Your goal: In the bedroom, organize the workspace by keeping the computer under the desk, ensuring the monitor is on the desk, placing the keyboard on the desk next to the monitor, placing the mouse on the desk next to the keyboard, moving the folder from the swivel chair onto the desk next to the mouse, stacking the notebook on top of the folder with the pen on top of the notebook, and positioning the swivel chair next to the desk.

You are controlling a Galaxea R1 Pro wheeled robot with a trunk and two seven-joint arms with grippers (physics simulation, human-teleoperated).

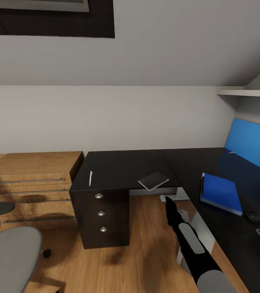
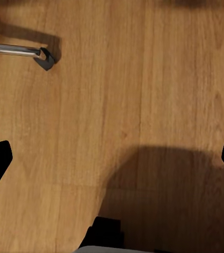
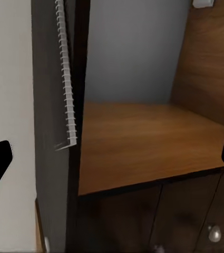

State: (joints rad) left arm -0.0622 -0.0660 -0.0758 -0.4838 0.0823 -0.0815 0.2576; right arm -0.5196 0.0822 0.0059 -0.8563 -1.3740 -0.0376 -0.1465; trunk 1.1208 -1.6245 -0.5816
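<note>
Dark-grey notebook [image 1: 153,180] overhangs the front edge of the desk [image 1: 122,167], the pen [image 1: 91,178] well apart toward the drawer end, the blue folder [image 1: 221,193] on the other wing beside the mouse [image 1: 256,217]. Right gripper [image 3: 112,158] is wide, empty, facing the notebook's spiral (left gripper [image 2: 112,158] likewise wide over floor). Best close on the overhanging edge, level

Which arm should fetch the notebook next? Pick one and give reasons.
Right, probably. In the head view the right arm already reaches toward the desk, below the notebook overhanging its edge. The left gripper faces bare floor.
</note>
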